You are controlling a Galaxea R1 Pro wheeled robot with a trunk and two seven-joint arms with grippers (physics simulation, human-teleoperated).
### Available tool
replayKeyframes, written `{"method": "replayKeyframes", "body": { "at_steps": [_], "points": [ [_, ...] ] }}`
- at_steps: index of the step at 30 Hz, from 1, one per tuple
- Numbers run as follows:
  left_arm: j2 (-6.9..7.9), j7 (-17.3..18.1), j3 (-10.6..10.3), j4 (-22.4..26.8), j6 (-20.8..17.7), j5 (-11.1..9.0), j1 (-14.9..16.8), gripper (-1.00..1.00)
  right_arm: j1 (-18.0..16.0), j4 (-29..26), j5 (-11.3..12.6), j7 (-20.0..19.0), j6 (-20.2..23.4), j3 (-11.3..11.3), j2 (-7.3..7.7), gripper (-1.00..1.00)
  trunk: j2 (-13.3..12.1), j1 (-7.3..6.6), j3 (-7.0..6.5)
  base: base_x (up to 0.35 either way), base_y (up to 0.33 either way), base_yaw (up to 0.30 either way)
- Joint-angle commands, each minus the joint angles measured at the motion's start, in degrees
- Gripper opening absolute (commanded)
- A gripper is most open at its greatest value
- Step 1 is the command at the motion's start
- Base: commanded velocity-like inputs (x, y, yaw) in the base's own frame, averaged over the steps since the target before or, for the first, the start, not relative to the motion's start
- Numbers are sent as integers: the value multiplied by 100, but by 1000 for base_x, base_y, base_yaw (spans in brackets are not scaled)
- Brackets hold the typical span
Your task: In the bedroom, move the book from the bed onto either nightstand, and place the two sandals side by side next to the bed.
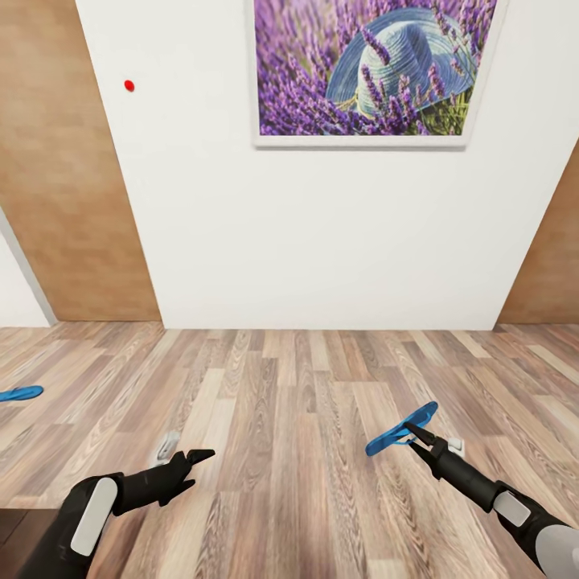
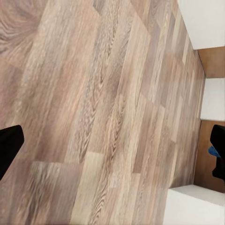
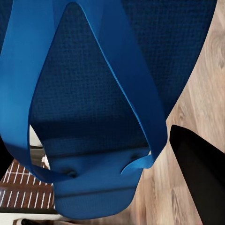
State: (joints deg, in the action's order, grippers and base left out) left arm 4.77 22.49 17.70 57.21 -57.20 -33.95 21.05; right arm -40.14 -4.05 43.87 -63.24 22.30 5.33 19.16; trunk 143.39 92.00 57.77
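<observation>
One blue sandal (image 1: 400, 429) is carried clear of the wood-plank floor (image 1: 297, 418) by the right tool (image 1: 416, 435), which is closed on its thong strap; in the right wrist view the strap (image 3: 126, 84) and the textured sole (image 3: 93, 117) hang close before the camera, with a dark finger (image 3: 199, 173) beside them. The second sandal (image 1: 19, 393) lies flat on the floor at the far left, well apart from the first. The left tool (image 1: 199, 460) is held low over bare planks with nothing in it, its jaws wide open. The step in hand is judged to be carrying the held sandal to its place, and it is best done with the grip kept firm on the strap and the sole kept level, so that it can be set down flat and parallel to its mate. Ahead, a white wall (image 1: 322, 233) with a framed lavender picture (image 1: 374, 68) blocks the way, with brown wooden panels (image 1: 72, 177) to either side. Open floor lies between the arms and out to the left, so a turn is probably needed. The bed, book and nightstand are not to be placed from here.
</observation>
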Motion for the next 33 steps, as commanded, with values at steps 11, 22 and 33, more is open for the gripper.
{"method": "replayKeyframes", "body": {
  "at_steps": [11,22,33],
  "points": [
    [6,45,14,1,-28,38,4,100,-2,1,18,114,48,52,1,-100,2,1,6,189,-8,0],
    [7,45,14,1,-28,38,4,100,-2,0,31,243,49,47,1,-100,2,1,6,194,0,11],
    [7,45,14,1,-28,38,4,100,-2,1,17,239,47,40,-7,-100,2,1,6,194,-37,156]
  ]
}}
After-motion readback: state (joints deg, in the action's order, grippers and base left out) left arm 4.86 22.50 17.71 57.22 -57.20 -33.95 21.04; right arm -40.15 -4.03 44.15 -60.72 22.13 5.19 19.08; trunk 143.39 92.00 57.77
